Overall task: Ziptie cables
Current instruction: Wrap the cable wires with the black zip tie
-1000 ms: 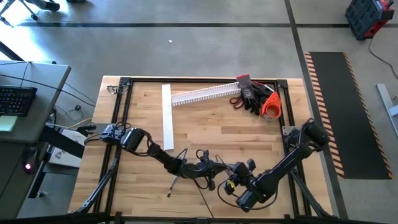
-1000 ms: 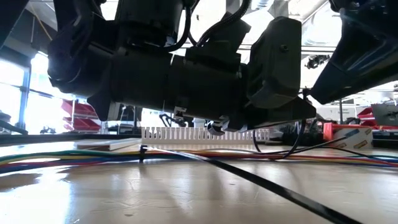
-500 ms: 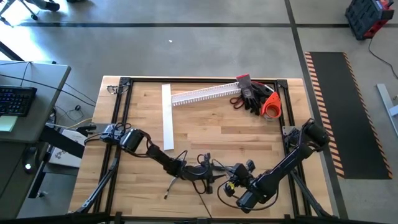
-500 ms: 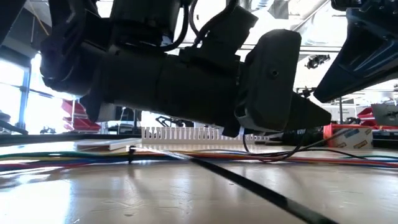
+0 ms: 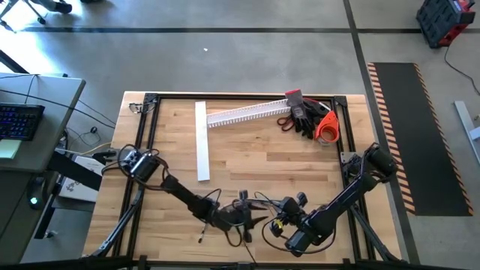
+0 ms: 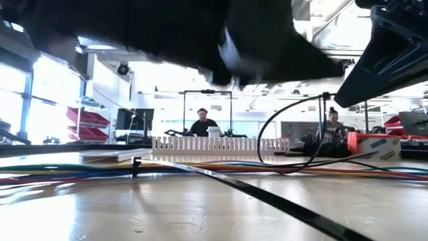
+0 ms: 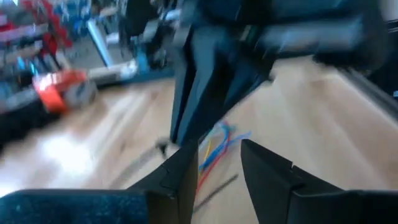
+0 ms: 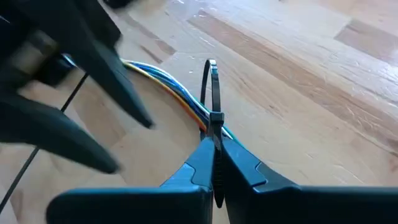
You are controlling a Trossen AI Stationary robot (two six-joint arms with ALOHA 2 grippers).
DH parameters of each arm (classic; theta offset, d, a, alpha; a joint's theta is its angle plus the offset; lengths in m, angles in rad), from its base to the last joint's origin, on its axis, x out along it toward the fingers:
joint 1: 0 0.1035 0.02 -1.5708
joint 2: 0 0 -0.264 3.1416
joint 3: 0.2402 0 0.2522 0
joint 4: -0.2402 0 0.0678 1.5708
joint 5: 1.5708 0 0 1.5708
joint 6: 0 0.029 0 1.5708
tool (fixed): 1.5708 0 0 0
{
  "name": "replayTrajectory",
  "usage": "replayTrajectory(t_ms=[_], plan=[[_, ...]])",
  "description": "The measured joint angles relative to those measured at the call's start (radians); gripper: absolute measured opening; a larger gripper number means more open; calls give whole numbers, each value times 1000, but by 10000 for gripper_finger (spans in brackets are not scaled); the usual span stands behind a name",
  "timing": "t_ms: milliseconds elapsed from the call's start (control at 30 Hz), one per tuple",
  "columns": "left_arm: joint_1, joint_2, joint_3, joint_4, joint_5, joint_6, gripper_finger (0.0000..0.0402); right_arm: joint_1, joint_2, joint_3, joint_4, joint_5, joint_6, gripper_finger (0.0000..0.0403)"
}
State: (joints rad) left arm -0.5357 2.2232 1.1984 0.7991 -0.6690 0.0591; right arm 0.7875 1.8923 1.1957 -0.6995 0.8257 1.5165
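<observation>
The cables (image 8: 166,84), a bundle of coloured wires, lie on the wooden table near its front edge (image 5: 251,201). A black ziptie (image 8: 210,87) is looped round them, and my right gripper (image 8: 215,163) is shut on it. My left gripper (image 7: 221,180) hangs open and empty just left of the cables in the high view (image 5: 241,215). The wrist view shows the wires (image 7: 217,142) beyond its fingers. In the low view the cables (image 6: 214,166) run across the table with a small black tie (image 6: 136,165) on them. My right gripper pinches the ziptie's tail (image 8: 215,142) between its two fingers, just behind the ziptie's head (image 8: 216,117). The fingers slant down from the table's near right. The loop (image 8: 207,74) stands up round the cables, which rest on the table.
A loose ziptie (image 6: 281,204) lies on the table close to the low camera. A flat white strip (image 5: 201,140), a white slotted channel (image 5: 244,112), gloves (image 5: 304,116) and orange tape (image 5: 327,130) lie at the back. People (image 6: 202,125) sit beyond the table.
My left gripper has risen off the cables and drawn back toward the table's near left. In the low view it has lifted from just above the wood up to the picture's top edge. My right gripper has kept its place.
</observation>
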Motion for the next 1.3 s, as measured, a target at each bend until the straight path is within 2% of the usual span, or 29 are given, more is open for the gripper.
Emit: replayTrajectory(t_ms=[167,300,400,633,767,1033,1300], plan=[[-18,-44,0,6,-10,157,104,9,0,0,74,3,-138,0],[27,-49,1,-3,117,265,114,20,0,0,108,0,-273,0],[67,-49,1,-65,207,275,132,28,0,1,115,-5,-314,0],[116,-48,1,-151,300,281,159,37,0,1,118,-7,-321,0],[125,-48,1,-150,359,284,138,40,-1,1,122,-6,-320,0],[118,-47,1,-150,362,274,66,45,-1,1,122,-5,-313,0],[117,-47,1,-145,371,257,51,45,-1,1,123,-7,-312,0]])
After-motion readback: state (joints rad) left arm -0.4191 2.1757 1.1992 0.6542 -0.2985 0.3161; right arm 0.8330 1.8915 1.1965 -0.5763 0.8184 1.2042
